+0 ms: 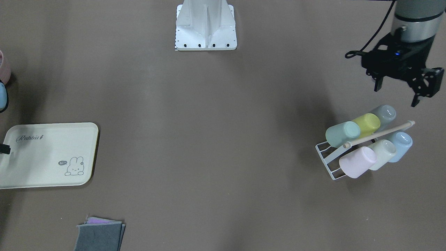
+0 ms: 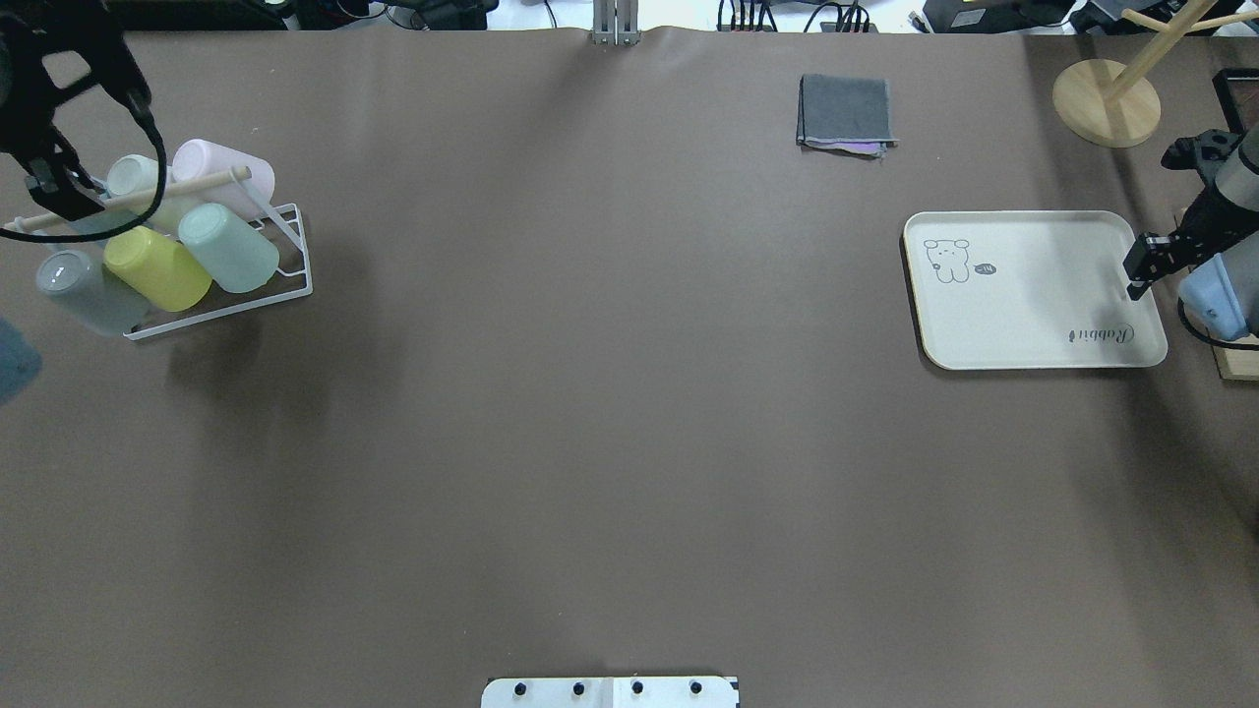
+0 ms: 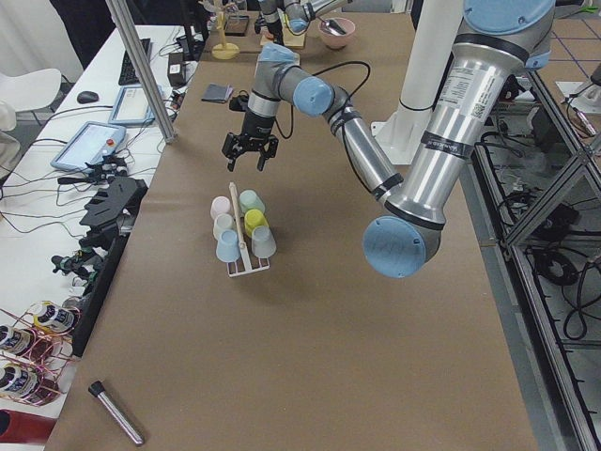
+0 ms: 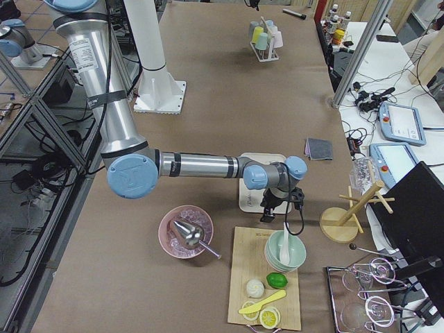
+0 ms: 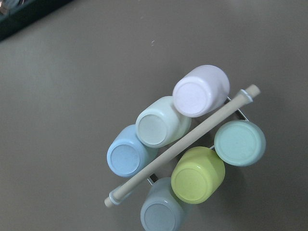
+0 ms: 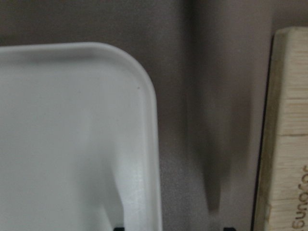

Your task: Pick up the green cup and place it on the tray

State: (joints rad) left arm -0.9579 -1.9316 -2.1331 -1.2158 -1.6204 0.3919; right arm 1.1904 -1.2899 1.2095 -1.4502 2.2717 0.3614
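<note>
Green cup point(image 1: 343, 134) in the white wire rack point(image 1: 324, 153); left gripper point(image 1: 397, 96) spread wide nearby, holding nothing.

The front and left views show those parted fingers, clear of the cups. The left wrist view shows only six cup bases around the wooden rod point(image 1: 378, 134). The green cup is pale mint, plain and tapered. It lies tilted at the row's end, touching the yellow-green cup point(image 1: 367, 124). The cream Rabbit tray point(image 1: 52, 139) sits well apart at the table's other end. The right gripper point(image 2: 1141, 267) hangs at its edge, mostly open. Its wrist view shows a tray corner beside a wooden board point(image 6: 288, 120).
</note>
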